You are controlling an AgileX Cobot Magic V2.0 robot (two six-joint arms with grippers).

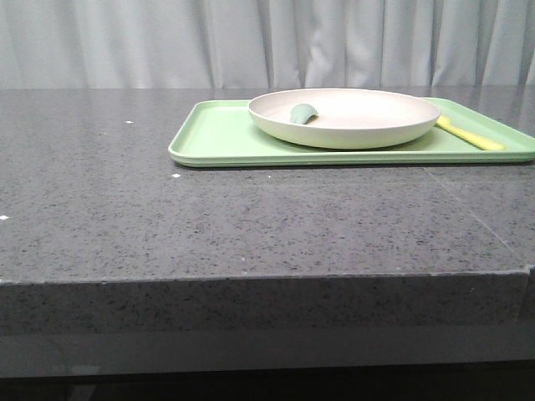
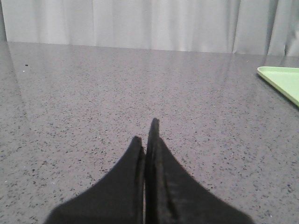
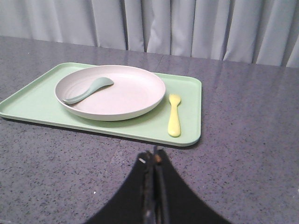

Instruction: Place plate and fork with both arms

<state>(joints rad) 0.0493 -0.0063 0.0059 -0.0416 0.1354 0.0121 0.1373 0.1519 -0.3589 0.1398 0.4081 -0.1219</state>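
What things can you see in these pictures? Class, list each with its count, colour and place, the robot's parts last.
plate: one, cream-white, on the tray
spoon: one, teal-green, lying in the plate
fork: one, pale yellow, on the tray beside the plate
tray: one, light green, on the table
table: one, grey speckled
curtain: pale grey, behind the table
left gripper: black fingers shut, over bare table
right gripper: black fingers shut, near the tray
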